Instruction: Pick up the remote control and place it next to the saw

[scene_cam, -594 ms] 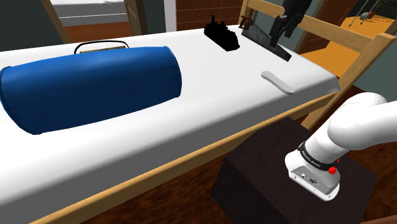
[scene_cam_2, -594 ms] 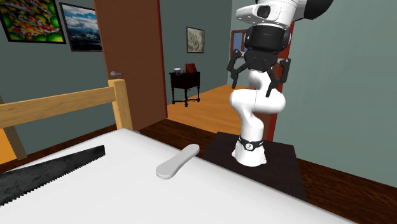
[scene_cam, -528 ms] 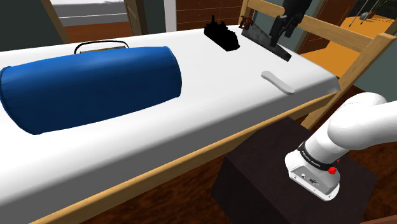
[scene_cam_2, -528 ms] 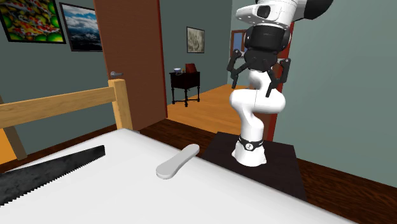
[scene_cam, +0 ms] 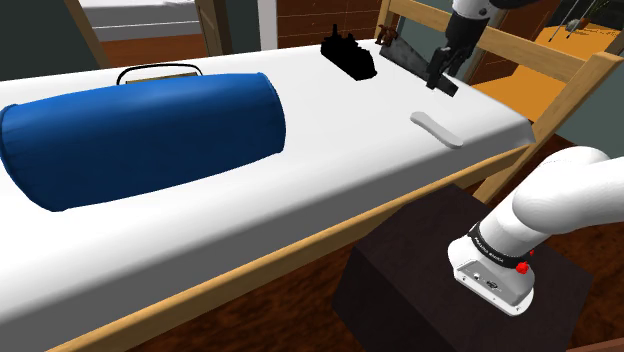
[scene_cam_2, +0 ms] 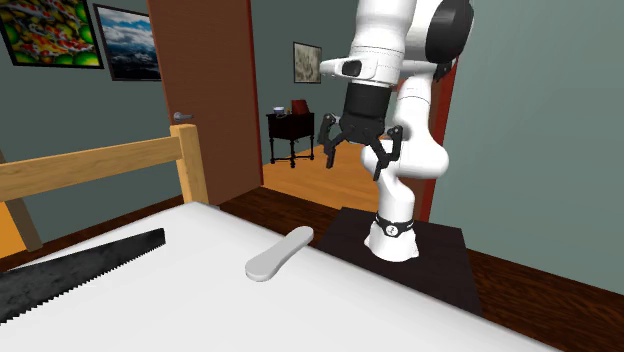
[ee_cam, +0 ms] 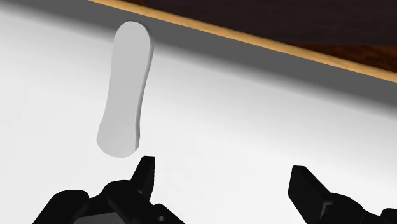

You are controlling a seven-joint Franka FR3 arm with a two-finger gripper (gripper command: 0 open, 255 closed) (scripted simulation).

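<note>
Pale grey remote control (scene_cam_2: 280,252) (slim, rounded) lying flat, dark toothed saw (scene_cam_2: 90,264) flat nearby

The bed (scene_cam: 350,130) has a white top and a light wooden frame (scene_cam_2: 110,165). Grey-green walls (scene_cam_2: 540,120) carry framed pictures (scene_cam_2: 130,42). A brown door (scene_cam_2: 205,80) stands near a small dark side table (scene_cam_2: 291,128) on an orange wooden floor (scene_cam_2: 300,182).

Bright, even render; soft shadows
</note>
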